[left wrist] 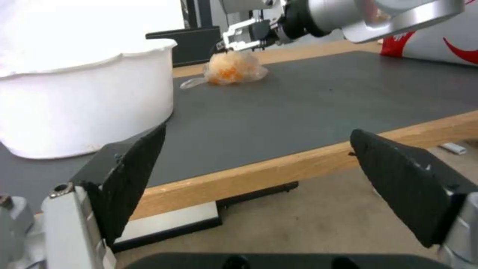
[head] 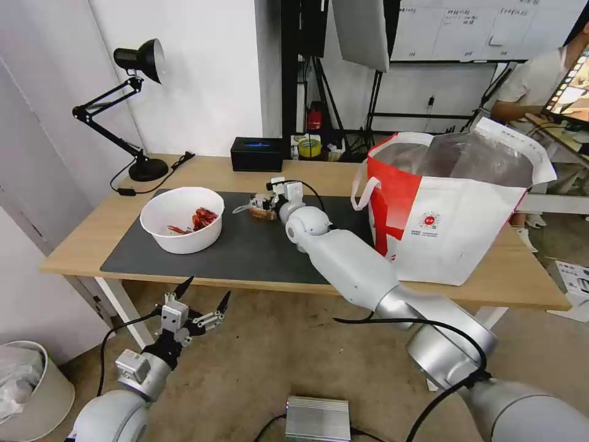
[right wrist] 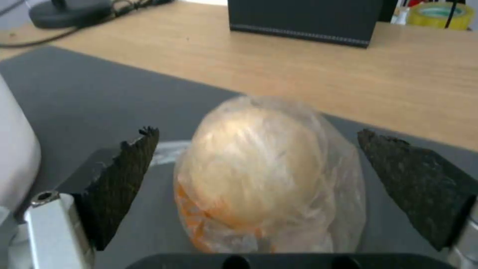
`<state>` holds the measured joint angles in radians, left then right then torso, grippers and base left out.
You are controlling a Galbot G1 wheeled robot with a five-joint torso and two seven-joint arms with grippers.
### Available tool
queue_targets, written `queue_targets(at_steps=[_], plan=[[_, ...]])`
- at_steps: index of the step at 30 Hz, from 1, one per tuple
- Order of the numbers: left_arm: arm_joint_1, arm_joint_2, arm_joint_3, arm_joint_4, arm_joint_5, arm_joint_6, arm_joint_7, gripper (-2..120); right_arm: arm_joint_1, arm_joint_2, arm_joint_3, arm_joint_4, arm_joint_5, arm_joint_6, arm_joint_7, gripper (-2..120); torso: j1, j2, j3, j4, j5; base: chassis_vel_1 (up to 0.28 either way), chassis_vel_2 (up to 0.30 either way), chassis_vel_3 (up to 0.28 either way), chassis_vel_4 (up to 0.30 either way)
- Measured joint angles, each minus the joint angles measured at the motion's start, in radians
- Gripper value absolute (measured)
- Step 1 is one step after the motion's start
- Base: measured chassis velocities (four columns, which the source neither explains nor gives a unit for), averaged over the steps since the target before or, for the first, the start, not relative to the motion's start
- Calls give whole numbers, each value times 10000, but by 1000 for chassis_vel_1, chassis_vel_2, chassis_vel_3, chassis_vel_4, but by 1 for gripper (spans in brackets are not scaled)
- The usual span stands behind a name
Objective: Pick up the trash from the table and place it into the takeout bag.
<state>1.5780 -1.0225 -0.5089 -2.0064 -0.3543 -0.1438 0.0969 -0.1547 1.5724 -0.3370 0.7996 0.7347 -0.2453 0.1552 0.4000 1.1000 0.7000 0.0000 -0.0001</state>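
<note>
Head view: right tool (head: 261, 204) reaches across the table (head: 86, 236), spread wide around the clear bag (right wrist: 269, 179); left tool (head: 202, 294) parked low, open, empty.

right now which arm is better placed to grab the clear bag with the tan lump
Right. The right gripper is open with the clear bag between its fingers on the mat; the left gripper is held open in front of the table edge.

Glossy white-and-silver arms (head: 362, 270), black cables, black ridged triangular jaws.

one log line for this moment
right claw: open, straddling clear bag on mat | left claw: open, parked in front of table edge | white bowl: on mat
</note>
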Motion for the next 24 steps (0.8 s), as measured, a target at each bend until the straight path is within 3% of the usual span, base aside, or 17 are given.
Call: queue_targets(at_steps=[24], plan=[[-57, -324, 221, 54, 260, -27, -1, 100, 85, 22, 206, -1023, -356, 483, -1293, 100, 0, -1, 0, -1, 1, 0, 0, 0, 0]])
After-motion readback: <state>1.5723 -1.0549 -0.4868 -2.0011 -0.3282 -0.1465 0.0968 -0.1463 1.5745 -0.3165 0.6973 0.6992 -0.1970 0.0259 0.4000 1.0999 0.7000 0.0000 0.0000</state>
